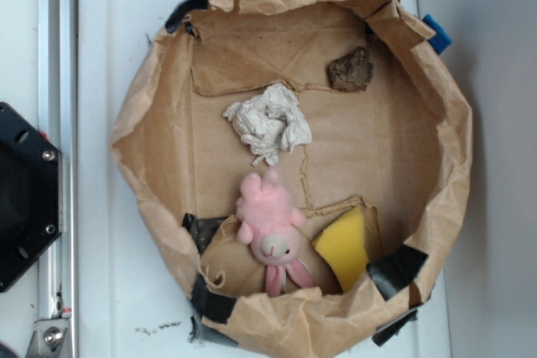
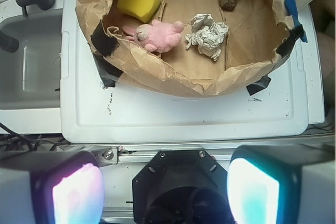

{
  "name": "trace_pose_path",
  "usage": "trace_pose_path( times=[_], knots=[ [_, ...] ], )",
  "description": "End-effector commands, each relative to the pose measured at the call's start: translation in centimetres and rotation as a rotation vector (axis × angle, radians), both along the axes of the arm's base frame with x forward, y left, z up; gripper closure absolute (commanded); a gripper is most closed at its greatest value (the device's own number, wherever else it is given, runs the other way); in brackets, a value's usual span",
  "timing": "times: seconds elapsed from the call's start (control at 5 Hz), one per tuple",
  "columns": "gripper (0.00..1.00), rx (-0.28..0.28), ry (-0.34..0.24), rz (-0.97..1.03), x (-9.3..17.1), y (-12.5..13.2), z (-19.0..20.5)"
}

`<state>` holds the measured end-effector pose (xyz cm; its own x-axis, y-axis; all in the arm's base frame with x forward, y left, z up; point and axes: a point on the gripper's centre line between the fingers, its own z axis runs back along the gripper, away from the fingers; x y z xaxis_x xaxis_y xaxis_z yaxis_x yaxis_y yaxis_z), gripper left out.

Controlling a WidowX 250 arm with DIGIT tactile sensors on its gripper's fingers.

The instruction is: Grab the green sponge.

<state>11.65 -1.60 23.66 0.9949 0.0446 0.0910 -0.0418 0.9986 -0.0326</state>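
The exterior view looks straight down, close over the paper-walled bin point(image 1: 436, 207). The wrist view looks down from behind the hand point(image 2: 165, 187), farther back; both share the bin point(image 2: 173, 80).

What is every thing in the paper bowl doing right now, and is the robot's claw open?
Green sponge: looks yellow, lying untouched beside the pink plush toy.
Pink plush toy: lying on the paper floor, not held.
White paper wad: crumpled, sitting in the middle.
Brown lump: resting alone near the wall.
Paper bag nest: walls rolled down, taped in place.
Gripper: open, holding nothing, far from the nest.
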Motion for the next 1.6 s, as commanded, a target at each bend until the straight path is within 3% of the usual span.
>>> trace_pose_path(
  times=[0.0,0.2,0.4,0.8,1.2,1.4],
  knots=[
    [0.0,0.0,0.0,0.0,0.0,0.0,0.0],
    [0.0,0.019,-0.031,0.013,4.3,0.7,-0.6],
    [0.0,0.065,-0.03,-0.018,6.8,1.3,-1.4],
    [0.0,0.046,-0.087,-0.226,11.1,1.3,-3.5],
    [0.0,-0.022,-0.141,-0.384,14.9,2.0,-5.6],
    [0.0,-0.004,-0.17,-0.472,16.3,2.3,-6.9]
  ],
)
